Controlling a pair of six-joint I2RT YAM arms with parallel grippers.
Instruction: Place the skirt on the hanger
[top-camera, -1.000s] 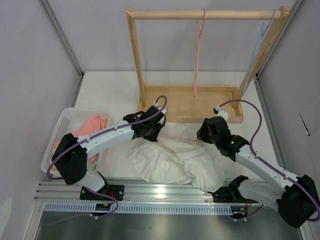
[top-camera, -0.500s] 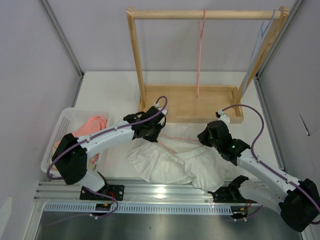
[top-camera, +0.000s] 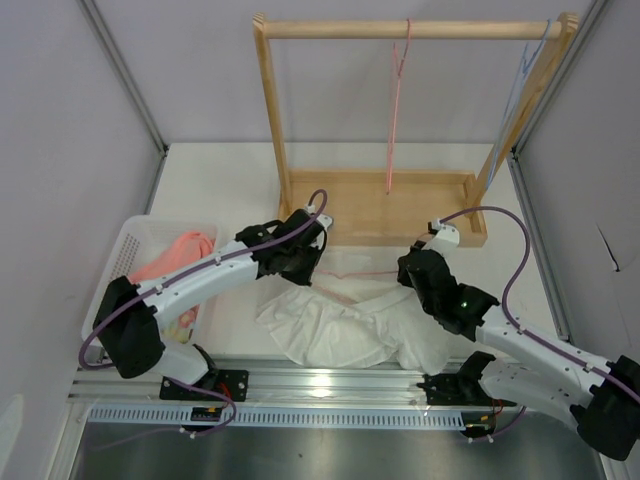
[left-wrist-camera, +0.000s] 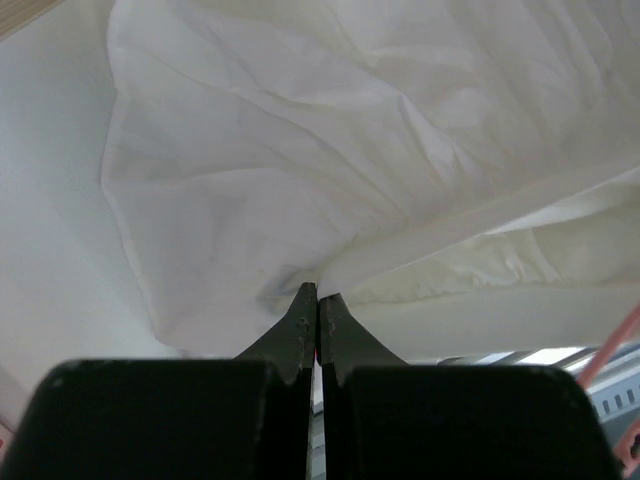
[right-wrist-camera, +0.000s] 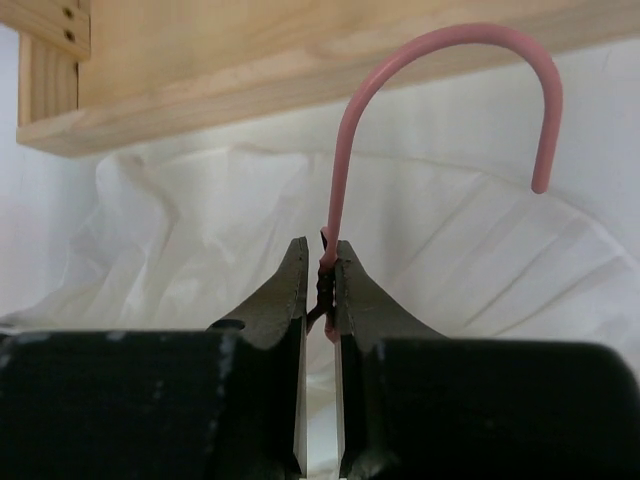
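The white crinkled skirt (top-camera: 335, 328) lies bunched on the table between the two arms. In the left wrist view it fills the frame as the skirt (left-wrist-camera: 300, 150). My left gripper (top-camera: 303, 272) sits at its upper left edge, and the left gripper (left-wrist-camera: 318, 292) is shut on a fold of the fabric. The pale pink hanger (top-camera: 365, 272) lies across the top of the skirt. My right gripper (top-camera: 407, 270) is at its right end. Up close, the right gripper (right-wrist-camera: 322, 262) is shut on the twisted neck of the hanger (right-wrist-camera: 352, 150), whose hook curves up and to the right.
A wooden rack (top-camera: 380, 205) stands behind the skirt, its base (right-wrist-camera: 250, 70) just ahead of my right fingers. A deeper pink hanger (top-camera: 397, 100) hangs from its rod, a light blue one (top-camera: 527, 60) at its right post. A white basket (top-camera: 118, 262) of pink clothes sits left.
My right gripper has closed on the hanger's neck and risen slightly. The left arm has edged a little to the left, still gripping the skirt.
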